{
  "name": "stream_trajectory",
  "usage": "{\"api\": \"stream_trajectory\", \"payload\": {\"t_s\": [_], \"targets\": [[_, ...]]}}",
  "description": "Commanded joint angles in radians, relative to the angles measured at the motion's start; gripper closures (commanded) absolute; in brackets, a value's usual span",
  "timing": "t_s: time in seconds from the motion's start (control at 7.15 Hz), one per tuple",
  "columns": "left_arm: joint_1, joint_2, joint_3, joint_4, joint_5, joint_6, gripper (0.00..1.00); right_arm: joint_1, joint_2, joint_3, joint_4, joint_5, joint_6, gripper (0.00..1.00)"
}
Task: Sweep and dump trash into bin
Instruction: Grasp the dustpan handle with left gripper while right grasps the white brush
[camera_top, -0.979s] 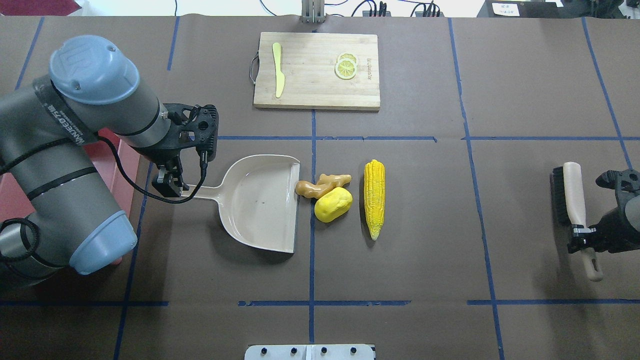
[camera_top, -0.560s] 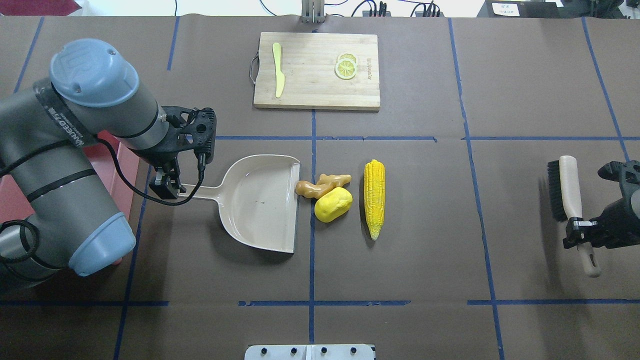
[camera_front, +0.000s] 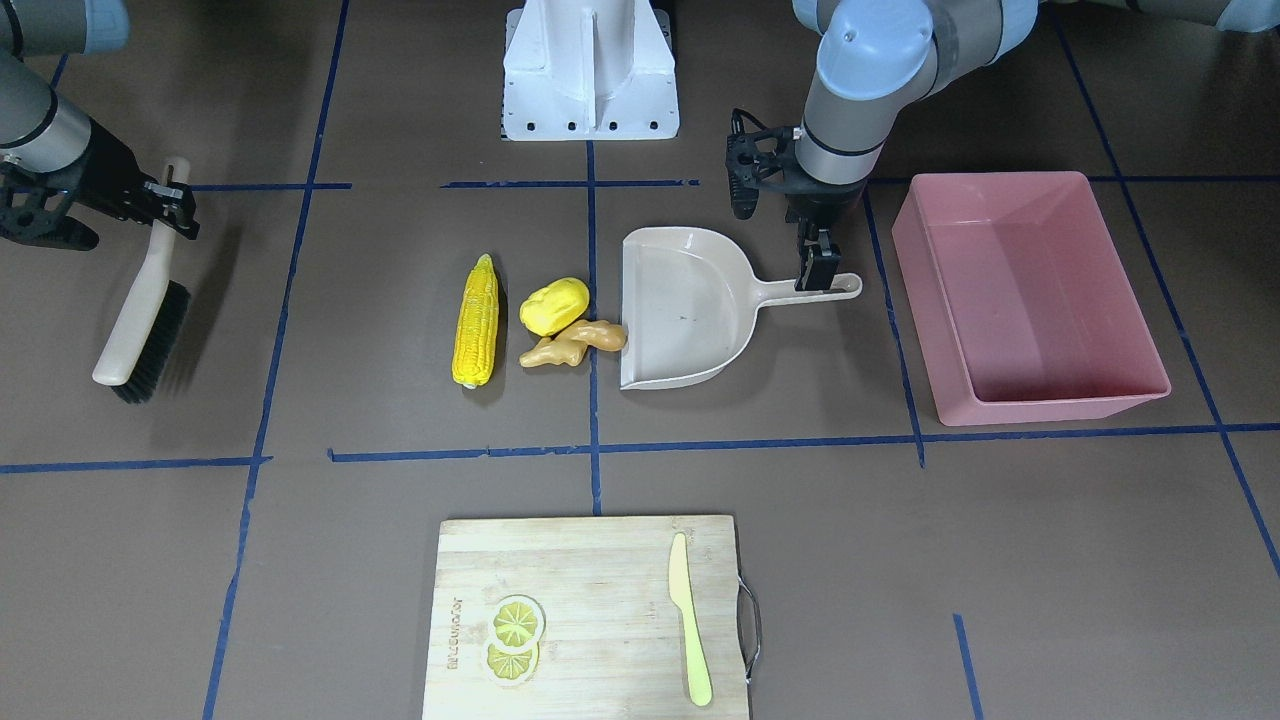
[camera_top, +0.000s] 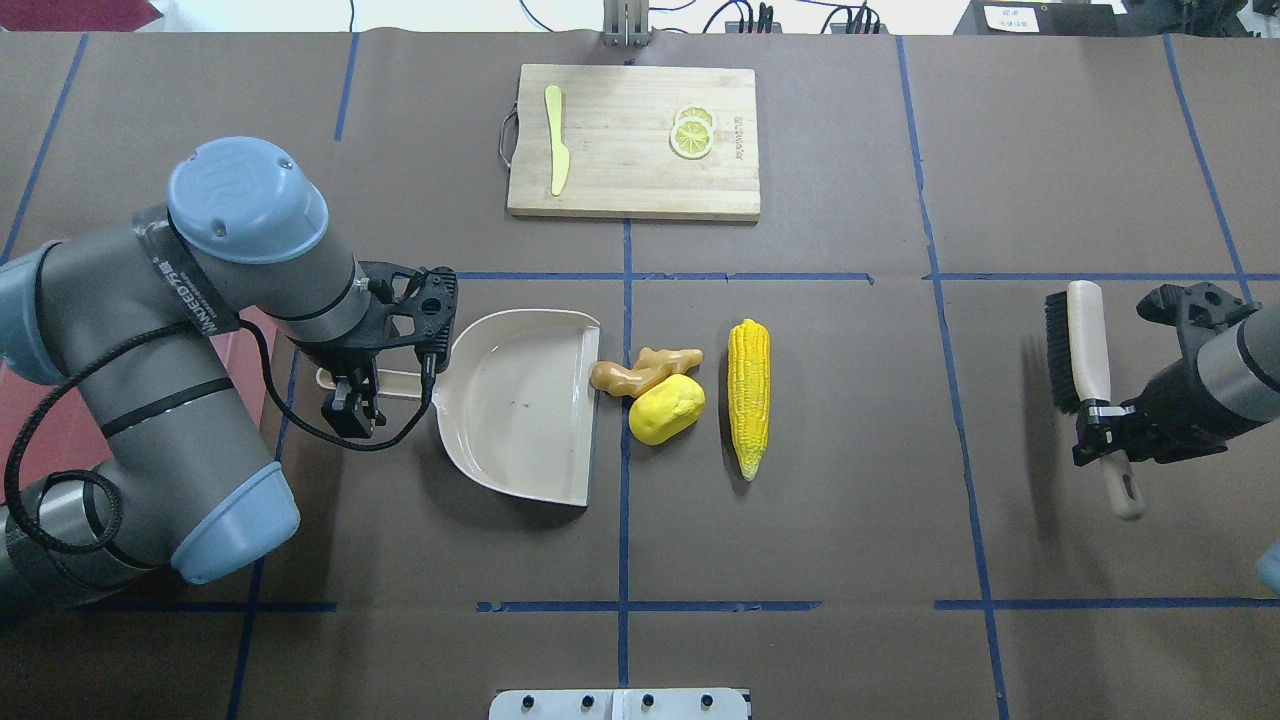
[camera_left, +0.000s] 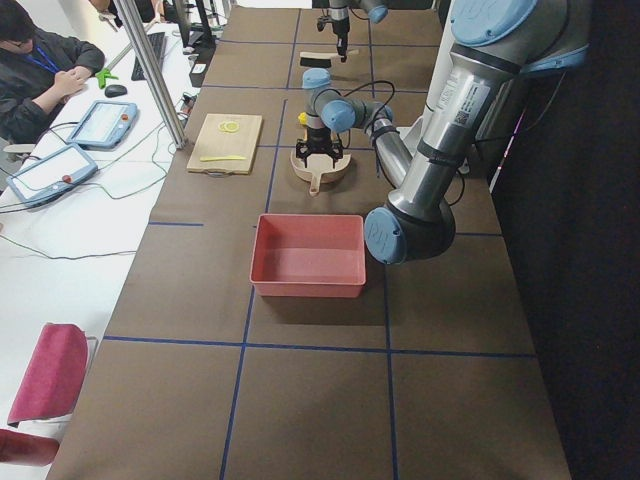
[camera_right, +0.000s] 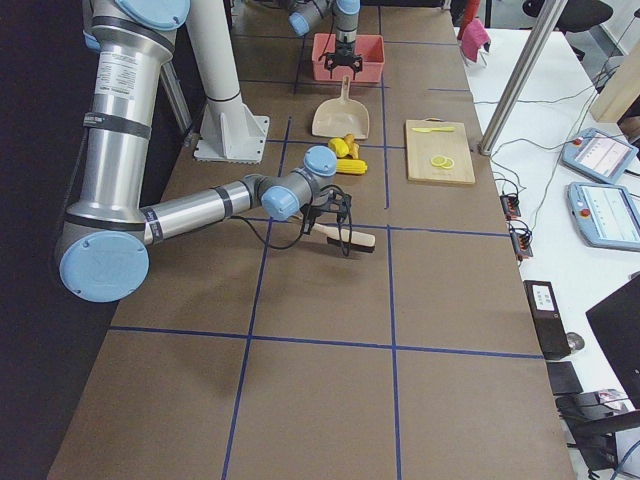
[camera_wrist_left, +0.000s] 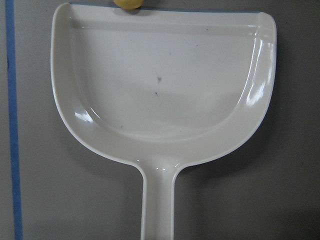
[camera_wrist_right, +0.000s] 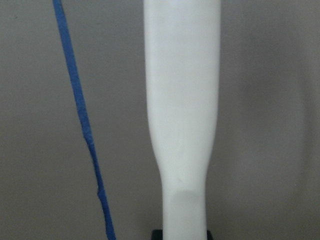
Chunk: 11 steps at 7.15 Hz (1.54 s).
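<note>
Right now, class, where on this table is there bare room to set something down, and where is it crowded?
Free: the wide stretch between the corn cob and the brush; the strip between the dustpan and the robot's base. Crowded: at the dustpan's mouth, where ginger root and yellow lump touch.

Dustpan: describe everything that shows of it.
The dustpan is beige glossy plastic, with a rounded back wall, a straight open edge and a slim handle. It lies flat on the brown table, empty but for small specks. The ginger root lies against its open edge; the left gripper is over its handle.
</note>
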Motion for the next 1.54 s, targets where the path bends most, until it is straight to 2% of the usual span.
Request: {"api": "stream_trajectory", "payload": {"t_s": [0.0,0.28,0.7,0.98,1.12,1.26,1.4], "targets": [[0.014,-0.005,0.046,-0.011,-0.003,0.000,0.01,-0.003,0.060,0.035,-0.067,-0.011,0.002,1.00],[0.015,-0.012,0.075,-0.018,-0.003,0.001,0.01,0.008,0.097,0.033,-0.067,-0.003,0.000,1.00],[0.012,-0.012,0.156,-0.130,-0.002,0.000,0.01,0.011,0.123,0.036,-0.068,0.005,0.012,1.00],[0.015,-0.008,0.164,-0.129,-0.003,-0.003,0.02,0.009,0.126,0.035,-0.072,0.003,0.014,1.00],[0.017,-0.008,0.165,-0.120,0.000,-0.005,0.16,0.009,0.168,0.038,-0.132,0.003,0.014,1.00],[0.018,-0.005,0.170,-0.118,0.001,-0.008,0.40,0.009,0.224,0.039,-0.209,0.000,0.014,1.00],[0.018,-0.005,0.175,-0.120,0.003,-0.007,0.51,0.009,0.257,0.039,-0.254,-0.003,0.014,1.00]]}}
